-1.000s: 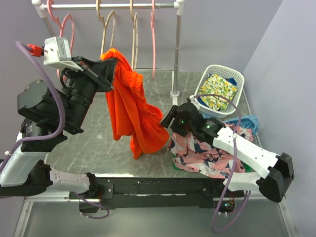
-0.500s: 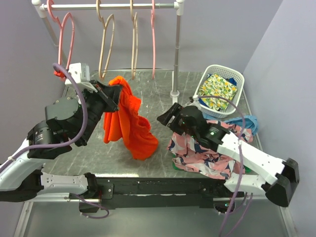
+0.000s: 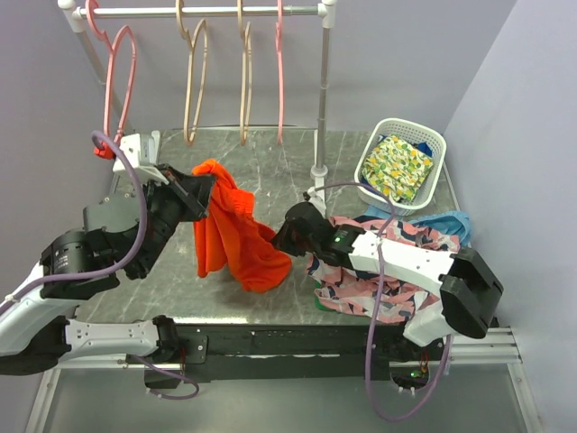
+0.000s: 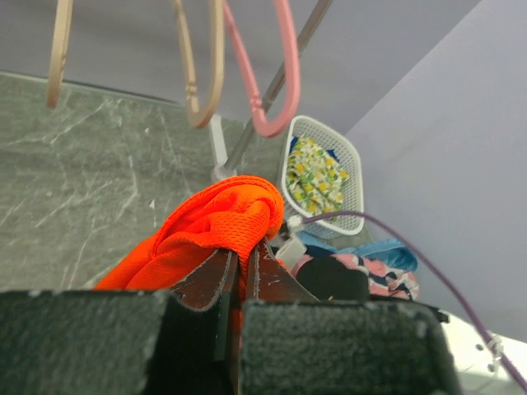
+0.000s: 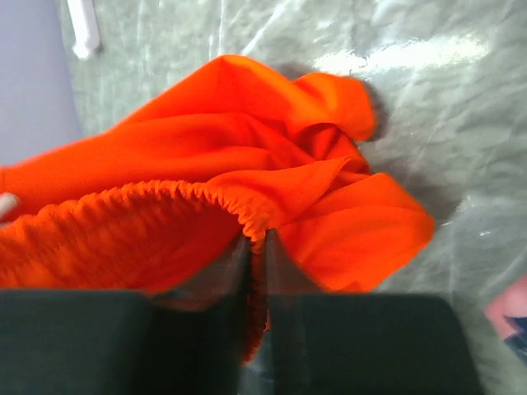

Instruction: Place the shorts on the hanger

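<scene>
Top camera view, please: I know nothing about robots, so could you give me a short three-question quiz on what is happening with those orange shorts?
1. True or false: the shorts already hang on a pink hanger.
2. What lies in the white basket? A) yellow-green floral cloth B) a tan hanger C) a pair of socks
3. Of the left hand and right hand, how many are clamped on the shorts?

Key:
1. False. The shorts are bunched above the table, away from the rail.
2. A.
3. Two. Each hand pinches orange fabric between its fingers.
</scene>
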You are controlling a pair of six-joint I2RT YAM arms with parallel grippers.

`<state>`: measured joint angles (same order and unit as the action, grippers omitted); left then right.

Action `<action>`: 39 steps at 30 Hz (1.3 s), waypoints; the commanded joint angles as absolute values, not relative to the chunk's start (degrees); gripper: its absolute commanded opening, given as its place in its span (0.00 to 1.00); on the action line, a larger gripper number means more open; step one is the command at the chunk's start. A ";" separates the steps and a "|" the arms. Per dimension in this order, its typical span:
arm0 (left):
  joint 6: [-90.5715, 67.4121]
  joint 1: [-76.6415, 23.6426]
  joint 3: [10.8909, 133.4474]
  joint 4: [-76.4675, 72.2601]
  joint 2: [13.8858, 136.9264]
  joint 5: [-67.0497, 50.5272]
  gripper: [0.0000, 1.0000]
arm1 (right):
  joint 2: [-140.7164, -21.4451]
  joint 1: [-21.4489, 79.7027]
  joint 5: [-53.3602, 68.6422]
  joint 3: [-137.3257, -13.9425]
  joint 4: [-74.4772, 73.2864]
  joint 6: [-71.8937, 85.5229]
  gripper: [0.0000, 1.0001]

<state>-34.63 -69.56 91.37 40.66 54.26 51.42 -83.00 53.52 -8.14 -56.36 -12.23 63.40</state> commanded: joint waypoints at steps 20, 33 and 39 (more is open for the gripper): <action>-78.51 -59.07 39.57 44.61 43.34 37.82 0.35 | -68.12 50.45 -19.95 -50.72 -19.34 53.61 0.00; -46.60 -58.62 56.66 31.39 40.60 21.18 0.90 | -71.54 51.33 -23.29 -53.61 -22.41 51.94 0.00; -33.50 -58.62 84.25 29.88 56.63 28.91 0.97 | -72.42 51.33 -23.03 -54.67 -22.41 51.59 0.00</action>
<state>-46.44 -58.78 68.60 36.69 46.74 25.96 -71.83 51.03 -21.19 -51.57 -23.59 52.31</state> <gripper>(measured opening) 0.935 0.026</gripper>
